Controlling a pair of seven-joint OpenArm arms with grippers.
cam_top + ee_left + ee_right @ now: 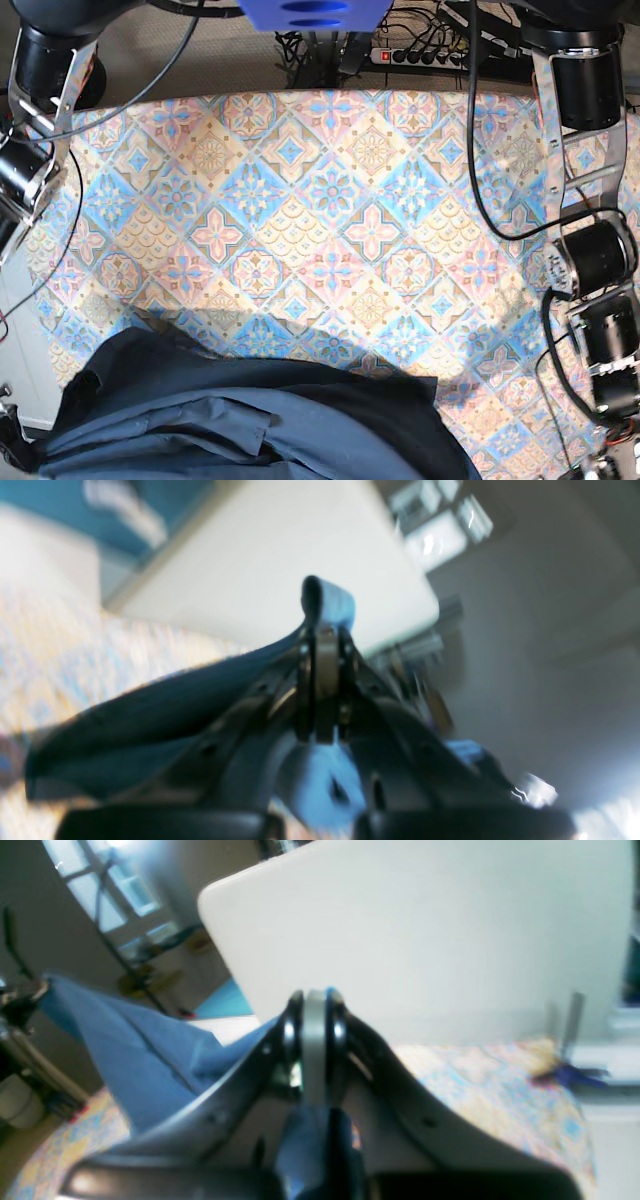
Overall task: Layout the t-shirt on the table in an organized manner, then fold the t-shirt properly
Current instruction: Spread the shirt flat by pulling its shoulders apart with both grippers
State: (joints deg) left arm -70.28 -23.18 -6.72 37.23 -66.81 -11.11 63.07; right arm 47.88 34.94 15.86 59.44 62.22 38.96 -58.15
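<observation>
Both fingers (322, 630) (315, 1000) clamped on t-shirt (250, 410)

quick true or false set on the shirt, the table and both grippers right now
1. The left gripper is shut on the t-shirt. True.
2. The right gripper hangs open and empty. False: it is shut on the blue fabric.
3. The t-shirt lies flat and spread in the middle of the table. False: it is bunched at the base view's bottom edge, lifted by both grippers.
4. The table has a pastel diamond-patterned cloth. True.
</observation>
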